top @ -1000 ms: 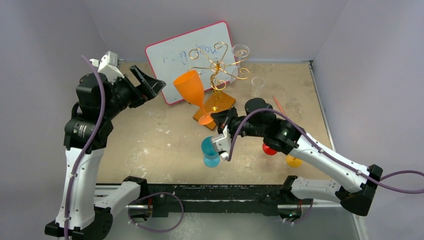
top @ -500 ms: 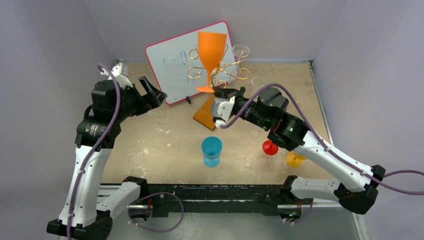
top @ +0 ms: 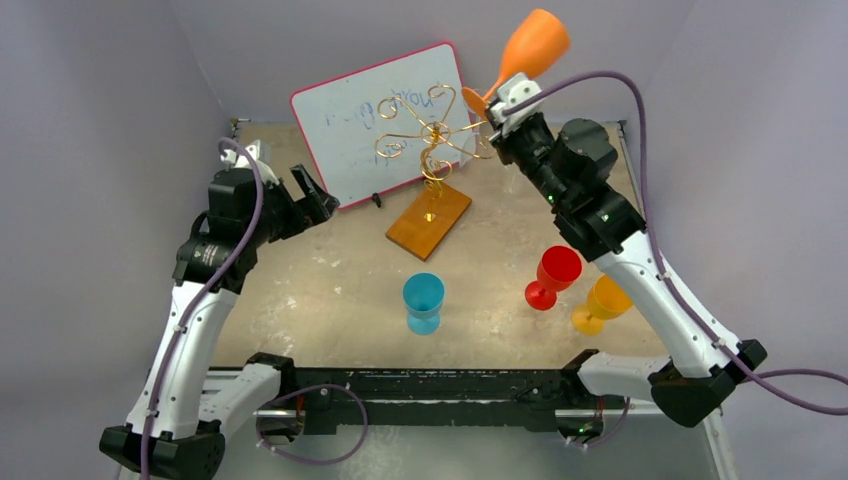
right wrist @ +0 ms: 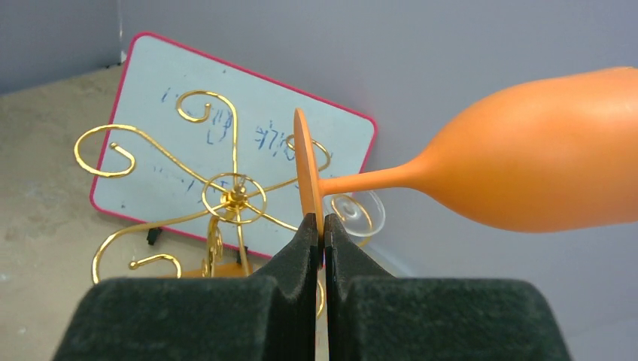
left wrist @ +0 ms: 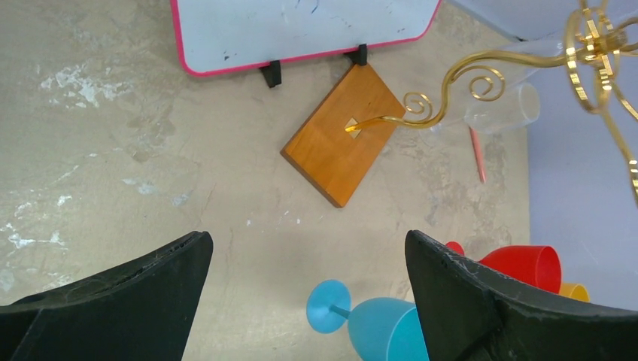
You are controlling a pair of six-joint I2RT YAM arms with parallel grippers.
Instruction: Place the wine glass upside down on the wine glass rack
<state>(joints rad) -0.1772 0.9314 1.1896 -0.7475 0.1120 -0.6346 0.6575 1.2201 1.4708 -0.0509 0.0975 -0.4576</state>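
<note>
My right gripper (top: 490, 108) is shut on the foot of an orange wine glass (top: 530, 46), raised high at the back right of the rack. In the right wrist view the glass (right wrist: 542, 173) lies sideways with its foot disc pinched between my fingertips (right wrist: 322, 226). The wine glass rack (top: 432, 135) is gold wire with scroll arms on an orange-brown wooden base (top: 430, 222); it also shows in the right wrist view (right wrist: 233, 192) and the left wrist view (left wrist: 342, 143). A clear glass (right wrist: 360, 214) hangs upside down on the rack's far arm. My left gripper (top: 318, 200) is open and empty, left of the rack.
A pink-framed whiteboard (top: 350, 120) stands behind the rack. A blue glass (top: 423, 302) stands in the front middle; red (top: 553, 274) and yellow (top: 598, 303) glasses stand at the right. A clear cup (left wrist: 504, 109) and a red straw (left wrist: 476, 154) lie beyond the base.
My right gripper has swung the orange glass up and to the right, from in front of the whiteboard to high beside the rack, tilting it sideways. The left arm moved down.
</note>
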